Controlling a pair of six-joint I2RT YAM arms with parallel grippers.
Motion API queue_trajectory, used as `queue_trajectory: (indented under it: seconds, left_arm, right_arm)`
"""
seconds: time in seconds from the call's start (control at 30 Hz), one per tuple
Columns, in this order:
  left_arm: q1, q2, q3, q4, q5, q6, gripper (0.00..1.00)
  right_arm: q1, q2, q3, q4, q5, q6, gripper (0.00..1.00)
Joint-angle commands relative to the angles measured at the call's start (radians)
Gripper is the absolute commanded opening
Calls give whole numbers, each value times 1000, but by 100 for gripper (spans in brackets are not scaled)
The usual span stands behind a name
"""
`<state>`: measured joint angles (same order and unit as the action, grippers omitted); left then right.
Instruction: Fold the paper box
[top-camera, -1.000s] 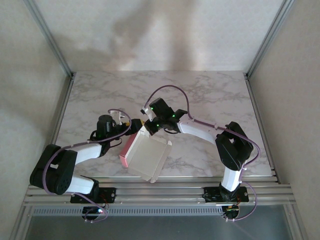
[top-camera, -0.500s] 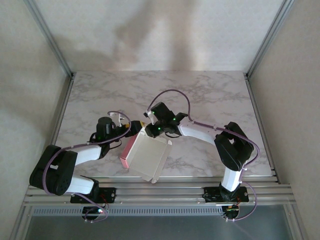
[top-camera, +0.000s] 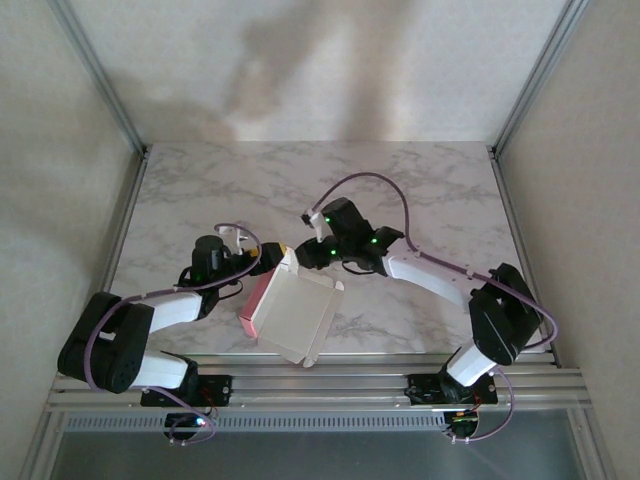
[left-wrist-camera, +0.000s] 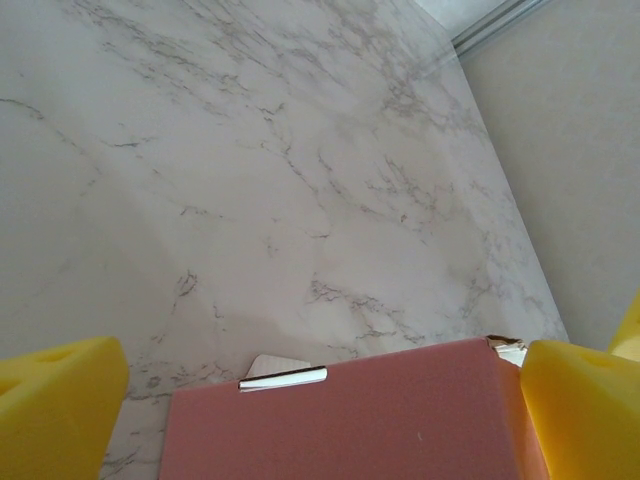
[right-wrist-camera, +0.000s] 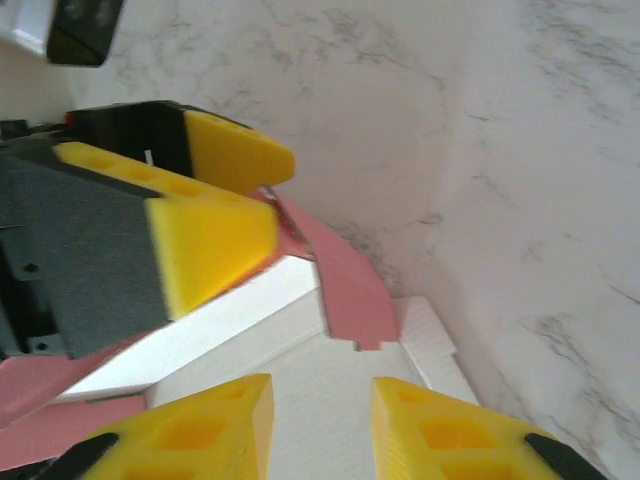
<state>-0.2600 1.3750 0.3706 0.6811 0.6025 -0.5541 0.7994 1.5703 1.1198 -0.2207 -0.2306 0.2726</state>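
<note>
- The paper box (top-camera: 295, 315) sits half-formed on the surface (top-camera: 200, 190) between the arms, white inside up;
- left fingers (left-wrist-camera: 60, 400) spread wide astride its pink wall; right fingers (right-wrist-camera: 200, 430) slightly parted, empty, above the far flap;
- soundest course: brace the wall, press along the crease.

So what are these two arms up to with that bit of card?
They are folding a thin card box, pink outside and white inside, on a marble-patterned table. It is half formed. The left hand is wide open, astride one pink wall. The right hand hovers over the white inside at the far corner, slightly open and holding nothing.
</note>
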Motion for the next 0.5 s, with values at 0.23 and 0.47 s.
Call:
queue_trajectory:
  seconds: [0.23,0.47]
  left_arm:
    - [13,-26,-1,7,12,-28,100]
    - [15,-21,-4,26,17,-38,99]
  right_arm:
    - [-32,133,45,0,27,17,19]
    - [-31,183,53,74,-39,17,17]
